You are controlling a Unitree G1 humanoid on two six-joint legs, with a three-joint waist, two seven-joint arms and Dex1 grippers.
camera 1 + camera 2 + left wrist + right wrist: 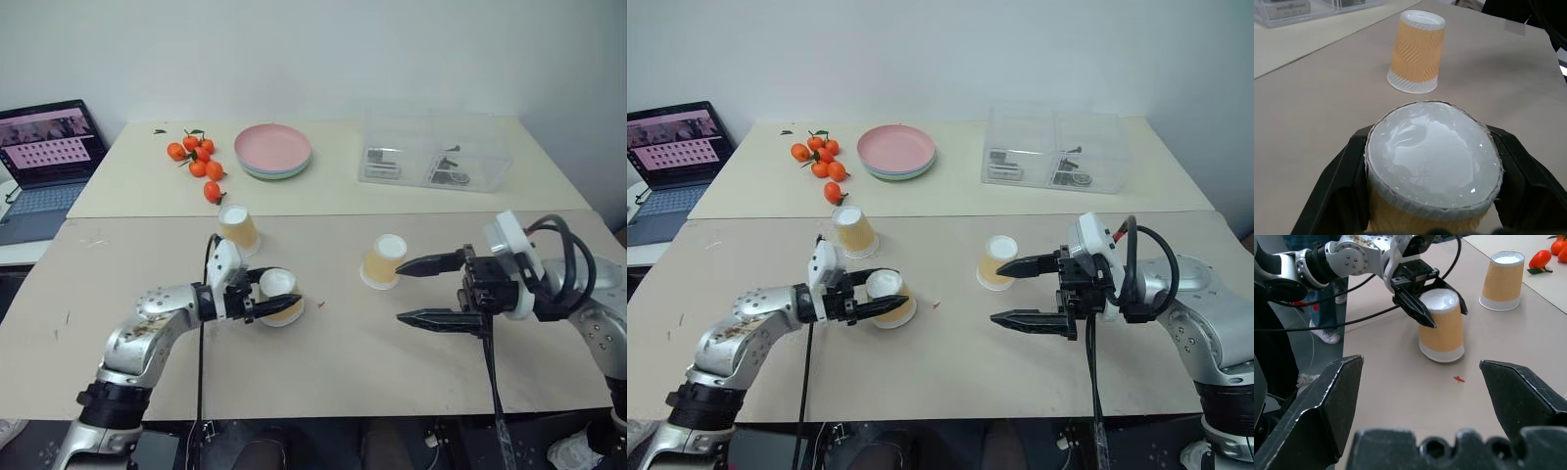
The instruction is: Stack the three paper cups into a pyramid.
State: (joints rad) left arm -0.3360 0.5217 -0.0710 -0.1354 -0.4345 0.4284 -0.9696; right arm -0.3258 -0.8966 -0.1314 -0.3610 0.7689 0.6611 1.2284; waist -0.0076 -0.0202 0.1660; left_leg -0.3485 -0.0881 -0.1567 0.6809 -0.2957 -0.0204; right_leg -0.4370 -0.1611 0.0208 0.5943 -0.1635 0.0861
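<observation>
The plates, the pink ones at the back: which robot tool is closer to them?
Left. The left tool sits around a cup just in front of the plates. The right tool is farther off to the right.

**No legible text in view**

I can't read a single word, number or brand anywhere. The laptop [47, 157] at the upper left of the frame shows a screen with rows of small pale marks on a pink ground, but they are too small for me to make out. The clear plastic box [436, 149] at the upper right holds dark items whose faces carry nothing I can decipher. The paper cups [1417, 51] bear only a woven pattern, no print.
</observation>
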